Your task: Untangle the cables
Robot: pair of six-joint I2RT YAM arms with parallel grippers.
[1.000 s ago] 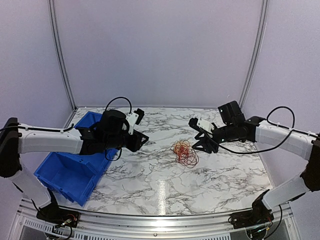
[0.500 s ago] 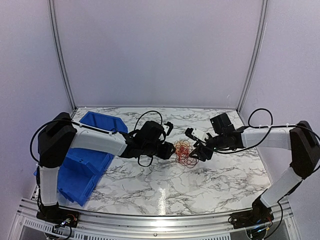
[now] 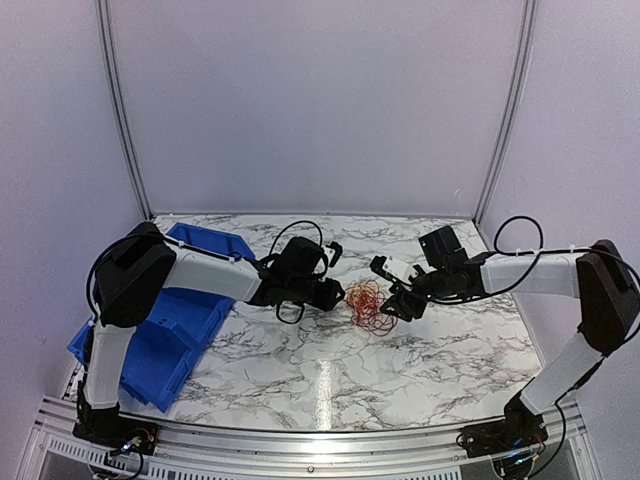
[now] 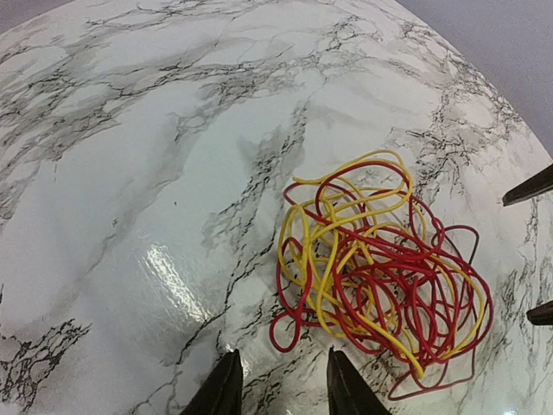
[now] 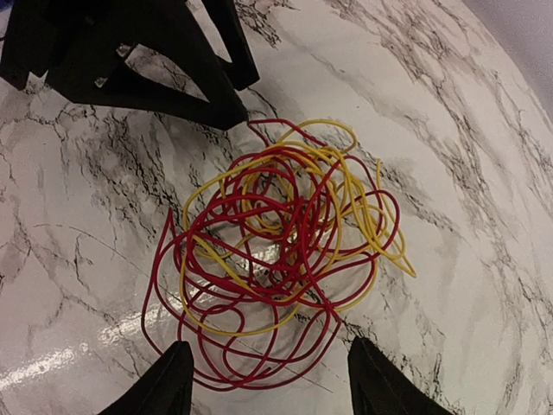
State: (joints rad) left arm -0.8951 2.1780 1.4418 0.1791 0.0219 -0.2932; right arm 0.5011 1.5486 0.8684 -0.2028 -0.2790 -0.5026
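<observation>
The cables (image 3: 368,305) are a fist-sized tangle of thin red and yellow wires lying on the marble table (image 3: 300,370). My left gripper (image 3: 335,297) sits just left of it. In the left wrist view the jaws (image 4: 283,354) stand open and empty, a red loop of the cables (image 4: 380,277) just ahead of the tips. My right gripper (image 3: 392,305) is at the tangle's right side. In the right wrist view it (image 5: 270,344) is open wide, and the near edge of the cables (image 5: 276,259) lies between its fingers.
A blue bin (image 3: 150,340) stands at the table's left side beside the left arm. White walls with metal rails enclose the back and sides. The left gripper's black body (image 5: 130,60) fills the right wrist view's top left.
Both arms have closed in on the tangle from either side, the left one coming down and a short way across. The tangle has not moved.
</observation>
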